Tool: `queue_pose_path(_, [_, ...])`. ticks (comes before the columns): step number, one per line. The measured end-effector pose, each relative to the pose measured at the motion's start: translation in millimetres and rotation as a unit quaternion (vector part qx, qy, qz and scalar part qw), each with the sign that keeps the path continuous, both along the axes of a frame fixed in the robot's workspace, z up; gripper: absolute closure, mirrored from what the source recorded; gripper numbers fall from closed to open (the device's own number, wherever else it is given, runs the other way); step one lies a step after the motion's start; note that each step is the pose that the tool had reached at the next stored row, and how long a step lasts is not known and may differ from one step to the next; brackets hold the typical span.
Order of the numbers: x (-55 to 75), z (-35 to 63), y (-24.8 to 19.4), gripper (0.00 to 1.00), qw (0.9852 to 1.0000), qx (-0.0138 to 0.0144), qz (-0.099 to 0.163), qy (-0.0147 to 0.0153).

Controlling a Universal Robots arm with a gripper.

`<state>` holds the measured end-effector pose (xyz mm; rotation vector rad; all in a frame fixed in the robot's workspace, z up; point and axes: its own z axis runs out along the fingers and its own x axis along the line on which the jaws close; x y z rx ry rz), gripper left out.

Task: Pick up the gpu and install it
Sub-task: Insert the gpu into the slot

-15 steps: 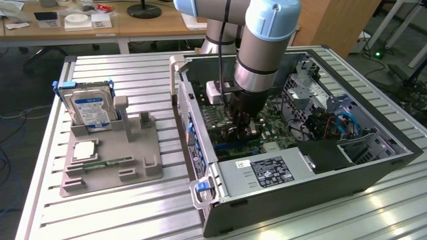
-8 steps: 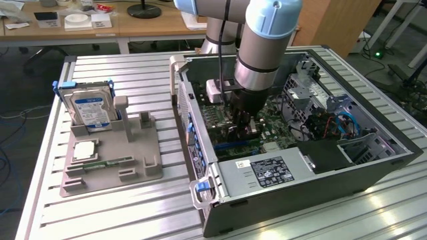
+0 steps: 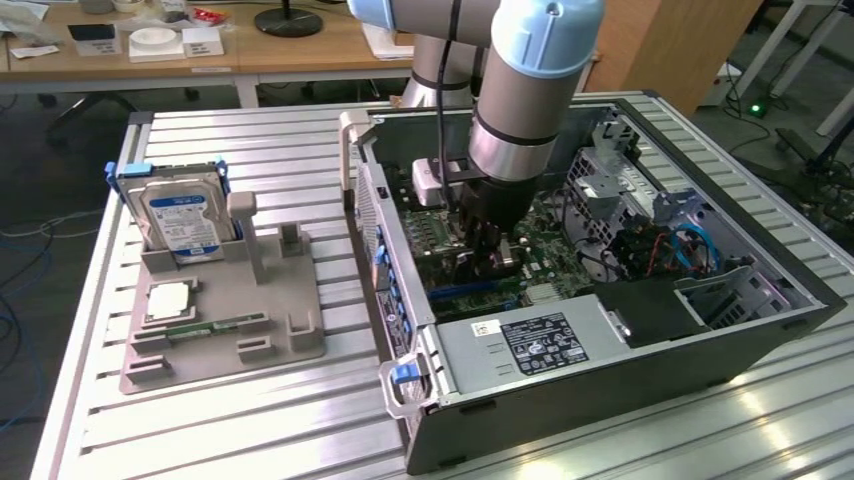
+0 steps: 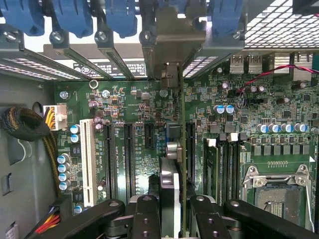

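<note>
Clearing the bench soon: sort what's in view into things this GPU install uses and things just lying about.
In use: gpu clamped in the gripper, motherboard, computer case.
Lying about: hard drive, memory stick, grey parts holder.

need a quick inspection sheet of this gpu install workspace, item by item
surface: slatted metal table, bearing an open computer case
job's things: gpu edge-on above the motherboard slots inside the case; whether it is seated cannot be told
clutter: grey holder tray with hard drive, cpu and memory stick
grippers: gripper shut on the gpu
cables: braided bundle with yellow wires; blue cables in the case
surroundings: wooden desk behind the table
</note>
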<state>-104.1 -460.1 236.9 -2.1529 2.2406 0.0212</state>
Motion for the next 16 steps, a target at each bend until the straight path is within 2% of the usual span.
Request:
queue_pose_path(2, [0.1,0.0,0.0,0.72,1.0000,0.0020,0.000,0.0000])
queue_pose_path(4, [0.1,-0.1,0.0,0.72,1.0000,0.0025,0.000,-0.0001])
queue_pose_path(16, [0.1,-1.1,-1.1,0.72,1.0000,0.0024,0.000,-0.0001])
